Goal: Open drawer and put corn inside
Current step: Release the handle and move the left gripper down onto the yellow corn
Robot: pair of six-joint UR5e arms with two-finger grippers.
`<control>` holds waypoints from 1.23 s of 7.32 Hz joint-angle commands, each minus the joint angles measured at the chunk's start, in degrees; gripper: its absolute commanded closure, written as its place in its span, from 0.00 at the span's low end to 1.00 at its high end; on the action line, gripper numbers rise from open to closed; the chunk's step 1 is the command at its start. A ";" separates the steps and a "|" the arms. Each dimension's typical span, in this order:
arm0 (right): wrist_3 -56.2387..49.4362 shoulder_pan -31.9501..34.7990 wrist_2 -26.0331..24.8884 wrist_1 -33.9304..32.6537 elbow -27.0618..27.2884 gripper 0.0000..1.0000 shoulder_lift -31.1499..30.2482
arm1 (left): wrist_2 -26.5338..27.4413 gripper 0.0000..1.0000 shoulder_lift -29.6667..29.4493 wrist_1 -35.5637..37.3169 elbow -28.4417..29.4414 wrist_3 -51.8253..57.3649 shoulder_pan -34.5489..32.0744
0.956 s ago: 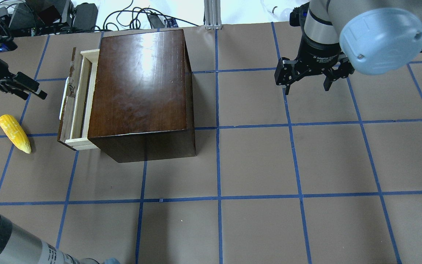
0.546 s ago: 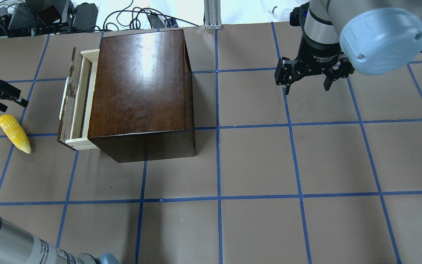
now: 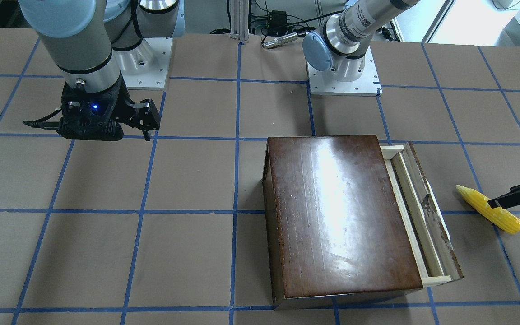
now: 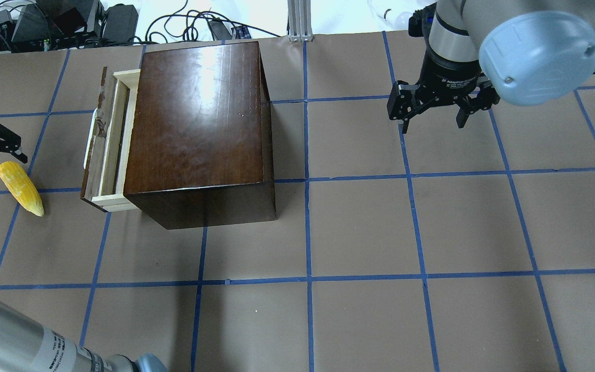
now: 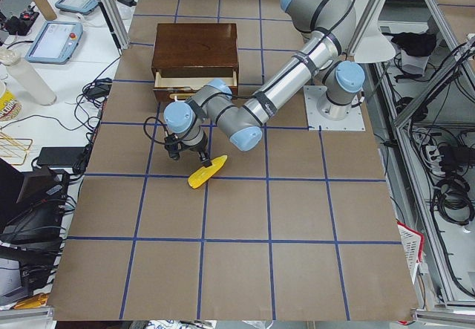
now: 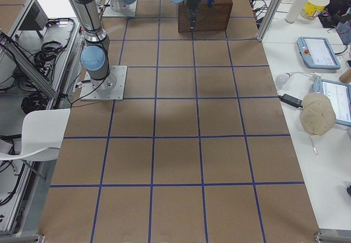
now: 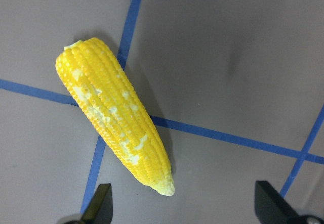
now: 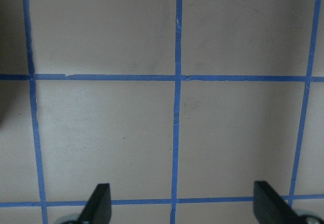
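The yellow corn [image 4: 20,187] lies on the table left of the box, and also shows in the front-facing view [image 3: 489,209] and the left wrist view [image 7: 115,114]. The drawer [image 4: 109,139] of pale wood with a chipped dark front stands partly pulled out of the dark-brown box [image 4: 197,124]. My left gripper [image 4: 4,166] is open and empty, hovering by the corn's blunt end; in the wrist view its fingertips [image 7: 101,204] stand wide apart, with the corn's pointed tip between them. My right gripper [image 4: 432,124] is open and empty, far right of the box.
The table is brown paper with a blue tape grid [image 4: 308,178]. Cables and equipment [image 4: 60,23] lie beyond the far edge. The left arm's forearm [image 4: 24,341] crosses the near left corner. The box's top [image 3: 336,212] is bare.
My left gripper has moved left, away from the drawer front, and nearer to the corn's blunt end. The drawer, corn and right arm have not moved.
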 commanded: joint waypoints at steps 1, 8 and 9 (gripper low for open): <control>0.00 0.00 0.00 0.05 0.00 0.00 0.00 | 1.13 0.00 -3.65 7.97 -1.29 -4.65 0.03; 0.00 0.00 0.00 -0.04 0.00 0.00 0.00 | 3.77 0.95 -7.98 11.87 -1.39 -4.83 1.70; 0.00 0.00 0.00 0.05 0.00 0.00 0.09 | 4.03 1.00 -7.72 11.87 -1.30 -4.83 1.70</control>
